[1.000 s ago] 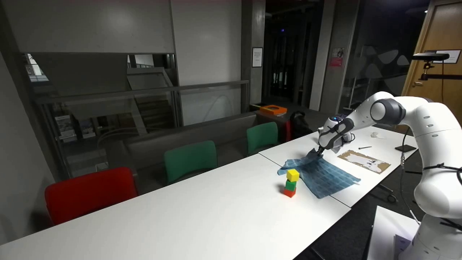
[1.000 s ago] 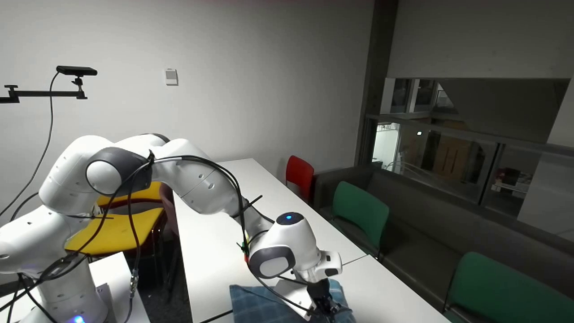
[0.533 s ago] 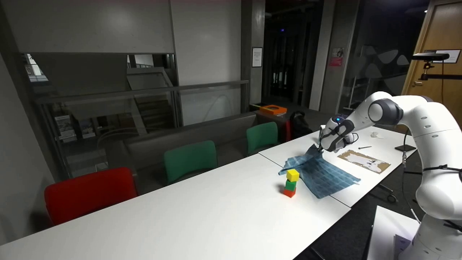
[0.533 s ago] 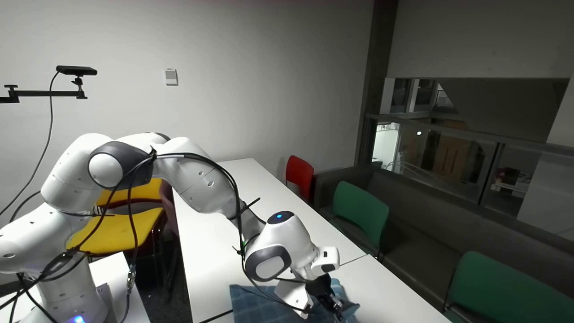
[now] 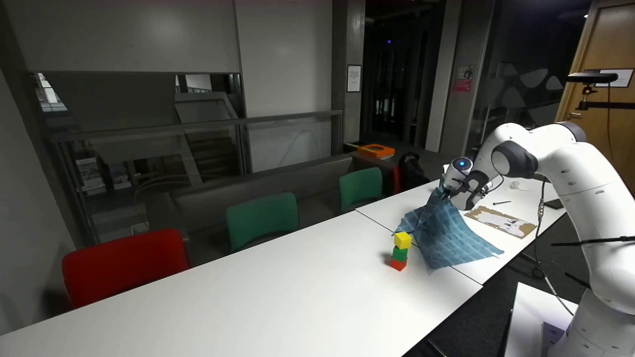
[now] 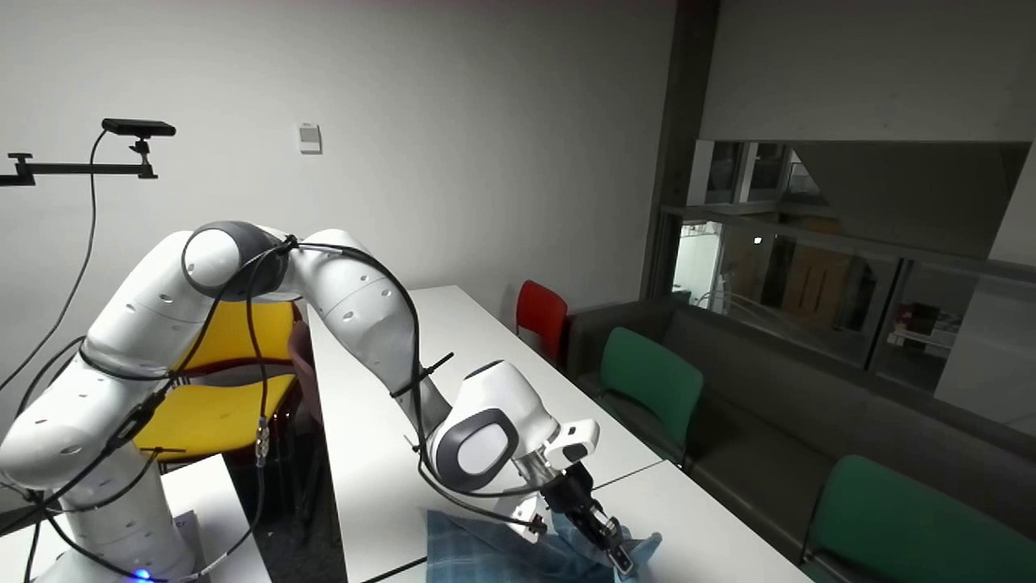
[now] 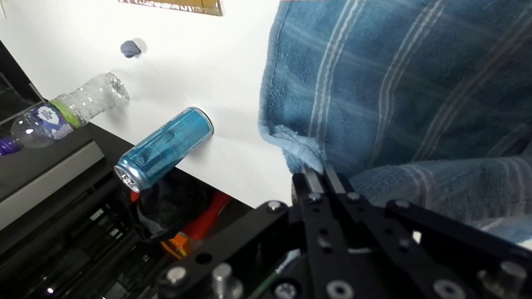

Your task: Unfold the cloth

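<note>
Soft blue cloth with pale check lines (image 5: 449,238): sitting on the white desk (image 5: 278,282), lying across its seam (image 5: 469,276), with one end held up in a slope. More tent than tablecloth tbh.

Black metal-tipped fingers (image 7: 333,180): clenched on the cloth, right by what looks like a corner. Wrist view shows fabric going in between the tips, and in an exterior view a loose flap of cloth (image 6: 645,551) sticks out beside them.

Opened-out side: the end toward the white robot base (image 6: 121,518) looks pretty much done, its two corners spread well apart, and I can't spot a fold there.

Doubled-over side: not done. What looks like a folded band (image 7: 469,187) runs next to the fingers, and fabric bunches up behind the yellow, green and red block stack (image 5: 400,252).

Unfolding so far: past halfway, I'd guess. What's left is drawing that doubled part out, laying the held corner down and letting go.

Block stack: upright; can't tell if the cloth touches it. Dragging sideways that way might topple it.

Shiny blue drinks can (image 7: 166,147): on the desk near the cloth's edge, apart from it, so worth watching too.
</note>
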`<action>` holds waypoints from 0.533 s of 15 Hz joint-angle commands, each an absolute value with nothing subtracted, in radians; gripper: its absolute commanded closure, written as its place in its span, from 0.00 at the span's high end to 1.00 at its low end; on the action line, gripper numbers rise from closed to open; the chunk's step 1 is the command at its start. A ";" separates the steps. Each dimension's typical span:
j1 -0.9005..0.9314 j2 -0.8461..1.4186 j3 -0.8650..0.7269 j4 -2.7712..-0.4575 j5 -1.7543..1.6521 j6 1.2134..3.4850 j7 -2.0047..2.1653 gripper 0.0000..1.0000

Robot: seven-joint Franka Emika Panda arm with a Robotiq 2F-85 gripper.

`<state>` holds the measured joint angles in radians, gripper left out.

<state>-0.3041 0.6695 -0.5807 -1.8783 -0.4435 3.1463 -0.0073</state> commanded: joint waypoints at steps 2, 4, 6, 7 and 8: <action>-0.287 0.675 -0.588 -1.883 -0.386 3.148 -0.056 0.04; -0.287 0.675 -0.591 -1.885 -0.386 3.148 -0.056 0.04; -0.283 0.673 -0.590 -1.889 -0.370 3.129 -0.054 0.01; -0.284 0.669 -0.581 -1.897 -0.354 3.119 -0.060 0.01; -0.292 0.667 -0.565 -1.899 -0.337 3.097 -0.061 0.01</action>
